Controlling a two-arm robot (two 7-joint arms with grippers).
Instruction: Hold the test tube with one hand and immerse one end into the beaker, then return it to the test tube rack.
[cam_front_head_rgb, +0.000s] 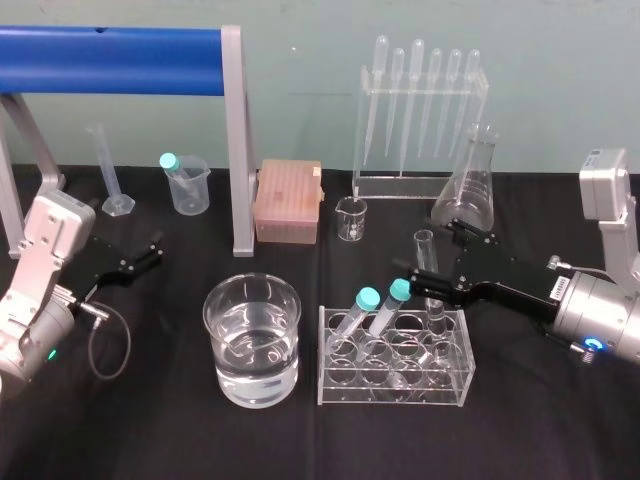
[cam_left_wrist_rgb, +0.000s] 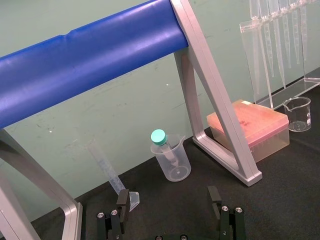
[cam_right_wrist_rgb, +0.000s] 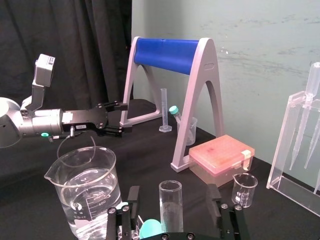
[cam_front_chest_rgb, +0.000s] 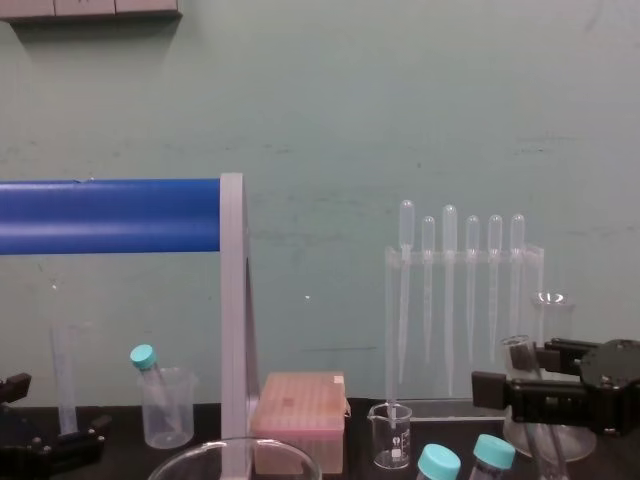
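The test tube (cam_front_head_rgb: 424, 243) stands upright in the back right of the clear test tube rack (cam_front_head_rgb: 395, 385), its open rim above the rack. My right gripper (cam_front_head_rgb: 434, 255) reaches in from the right and straddles the tube's upper part. In the right wrist view the tube (cam_right_wrist_rgb: 171, 205) sits between the fingers of this gripper (cam_right_wrist_rgb: 173, 196) with a gap on each side, so it is open. The beaker (cam_front_head_rgb: 252, 335), holding clear liquid, stands left of the rack. My left gripper (cam_front_head_rgb: 150, 252) rests open and empty at the far left (cam_left_wrist_rgb: 168, 200).
Two teal-capped tubes (cam_front_head_rgb: 380, 302) lean in the rack's back left. Behind stand a small beaker (cam_front_head_rgb: 351, 218), a pink tip box (cam_front_head_rgb: 288, 200), a pipette stand (cam_front_head_rgb: 420, 120) and a conical flask (cam_front_head_rgb: 468, 190). A blue-barred frame (cam_front_head_rgb: 120, 45), a plastic cup (cam_front_head_rgb: 187, 185) and a cylinder (cam_front_head_rgb: 108, 170) fill the back left.
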